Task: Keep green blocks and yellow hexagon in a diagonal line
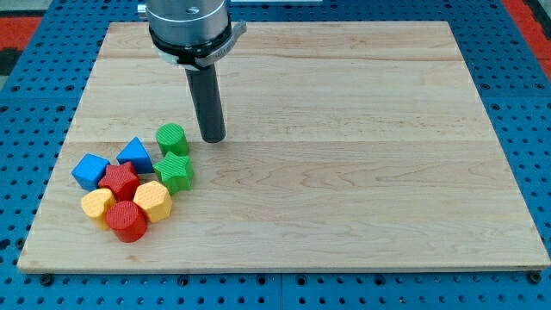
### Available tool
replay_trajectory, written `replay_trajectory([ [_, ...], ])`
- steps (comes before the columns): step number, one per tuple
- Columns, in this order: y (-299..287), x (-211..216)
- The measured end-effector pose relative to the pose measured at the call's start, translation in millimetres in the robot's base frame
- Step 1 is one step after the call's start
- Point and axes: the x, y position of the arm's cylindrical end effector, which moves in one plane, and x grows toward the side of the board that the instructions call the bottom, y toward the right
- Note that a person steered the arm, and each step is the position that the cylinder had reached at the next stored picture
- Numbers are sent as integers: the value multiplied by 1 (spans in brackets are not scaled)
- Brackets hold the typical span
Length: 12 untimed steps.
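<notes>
A green cylinder (172, 138) stands at the view's left of the wooden board (344, 155). A green star (175, 172) lies just below it. A yellow hexagon (153, 201) lies below and left of the star, touching it. The three run in a rough line slanting down to the left. My tip (213, 138) rests on the board just right of the green cylinder, a small gap apart from it.
Packed at the left of the green blocks are a blue triangle (134, 154), a blue cube (89, 170), a red star (120, 180), a second yellow block (97, 205) and a red cylinder (127, 220). The board's left edge is close by.
</notes>
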Motion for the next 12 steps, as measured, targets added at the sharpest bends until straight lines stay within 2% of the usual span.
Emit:
replay_trajectory([
  [1,-1,-5],
  [2,-18,-43],
  [3,-95,-72],
  [4,-184,-46],
  [5,-218,-28],
  [6,-213,23],
  [7,-210,101],
  [8,-213,155],
  [9,-122,150],
  [10,-66,128],
  [11,-31,110],
  [12,-21,71],
])
